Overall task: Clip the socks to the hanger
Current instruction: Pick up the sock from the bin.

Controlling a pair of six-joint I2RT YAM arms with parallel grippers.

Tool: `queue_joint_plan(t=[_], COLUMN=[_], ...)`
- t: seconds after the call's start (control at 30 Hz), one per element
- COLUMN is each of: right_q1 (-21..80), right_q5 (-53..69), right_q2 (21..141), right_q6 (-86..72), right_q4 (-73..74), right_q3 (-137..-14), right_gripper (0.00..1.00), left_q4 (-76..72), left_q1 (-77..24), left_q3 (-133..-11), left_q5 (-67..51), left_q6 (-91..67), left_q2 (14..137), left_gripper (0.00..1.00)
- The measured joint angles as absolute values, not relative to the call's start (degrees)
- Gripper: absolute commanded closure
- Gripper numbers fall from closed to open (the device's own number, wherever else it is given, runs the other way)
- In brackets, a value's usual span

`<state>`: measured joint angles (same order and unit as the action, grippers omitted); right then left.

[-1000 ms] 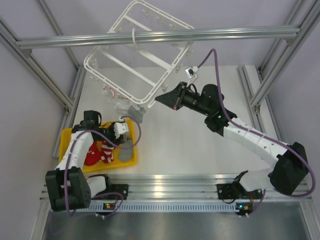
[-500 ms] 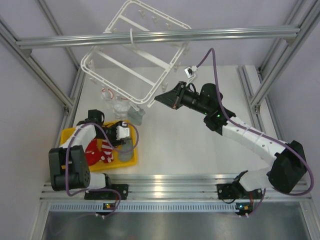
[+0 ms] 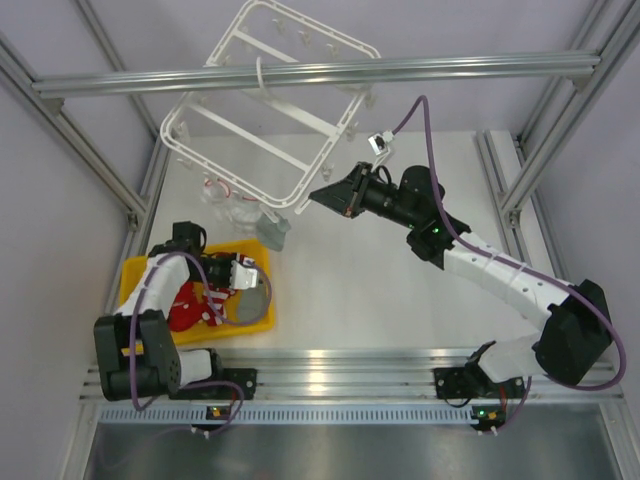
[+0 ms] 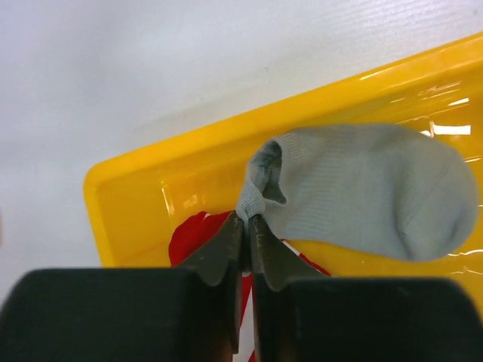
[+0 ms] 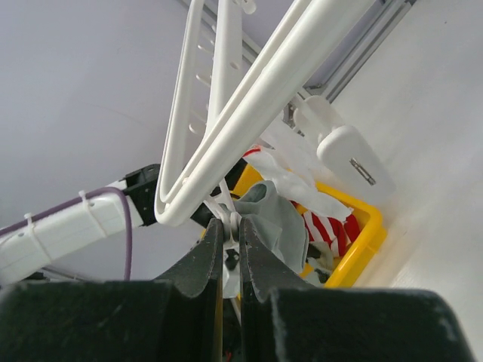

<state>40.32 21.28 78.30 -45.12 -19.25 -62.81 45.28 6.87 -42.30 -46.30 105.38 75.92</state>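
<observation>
left hand (image 4: 247,226) pinching grey sock (image 4: 362,188), yellow tray (image 4: 136,204)

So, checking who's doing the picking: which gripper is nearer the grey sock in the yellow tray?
Left. The left gripper pinches the cuff of the grey sock inside the tray; the right gripper grips the hanger, well away.

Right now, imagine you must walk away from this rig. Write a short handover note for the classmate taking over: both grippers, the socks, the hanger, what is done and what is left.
The left gripper is shut on the cuff of a grey sock over the yellow tray.
The right gripper is shut on a white clip under a corner of the hanger.
A second grey sock hangs by that clip; I cannot tell whether it is clipped.
Red striped socks lie in the tray.
To do: bring the held sock to a clip, then hang the red ones.
</observation>
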Motion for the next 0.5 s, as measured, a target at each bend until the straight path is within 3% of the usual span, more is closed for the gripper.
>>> queue_joint_plan(t=[0.03,0.27,0.5], right_q1=[40.3,40.3,40.3], right_q5=[21.3,21.3,21.5], right_q2=[78.3,78.4,78.4], right_q6=[-45.1,-45.0,-44.4], right_q4=[-19.2,-19.1,-19.3], right_q3=[-62.8,-63.3,-63.4], right_gripper=[1.0,1.0,1.0], left_q4=[46.3,61.2,72.2], left_q1=[6.9,6.9,6.7], left_q3=[-42.3,-45.0,-52.9], left_q5=[-46.5,-48.7,-58.3], left_q6=[105.8,108.5,109.8], left_q2=[74.0,62.4,55.5], left_gripper=[1.0,1.0,1.0])
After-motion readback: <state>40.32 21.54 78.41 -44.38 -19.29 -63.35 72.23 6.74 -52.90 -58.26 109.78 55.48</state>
